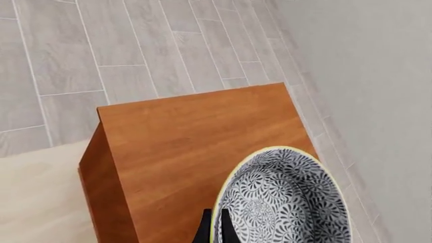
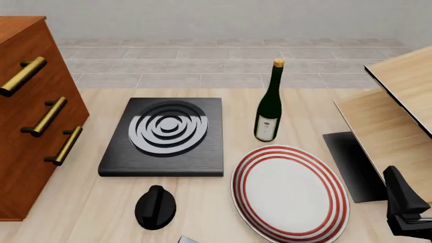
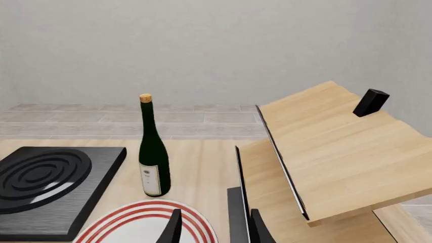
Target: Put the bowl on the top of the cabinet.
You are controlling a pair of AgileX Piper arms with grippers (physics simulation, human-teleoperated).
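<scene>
The bowl point(image 1: 284, 200), white with a dense dark leafy pattern and a pale rim, shows only in the left wrist view. It hangs over the flat top of the reddish-brown cabinet point(image 1: 189, 136), near one of the top's edges; I cannot tell whether it touches the wood. My left gripper point(image 1: 215, 230) is shut on the bowl's rim, one finger on each side. In the front view the cabinet point(image 2: 30, 126) stands at the far left with three brass handles; the bowl and left gripper are out of that view. My right gripper point(image 3: 216, 230) is open and empty, low at the front right.
A black hob slab point(image 2: 162, 136) lies mid-table, with a black knob-shaped object point(image 2: 155, 206) in front of it. A green wine bottle point(image 2: 268, 106) stands behind the red-ringed plate point(image 2: 290, 190). Pale wooden furniture point(image 2: 398, 101) and a dark mat point(image 2: 351, 164) are at the right.
</scene>
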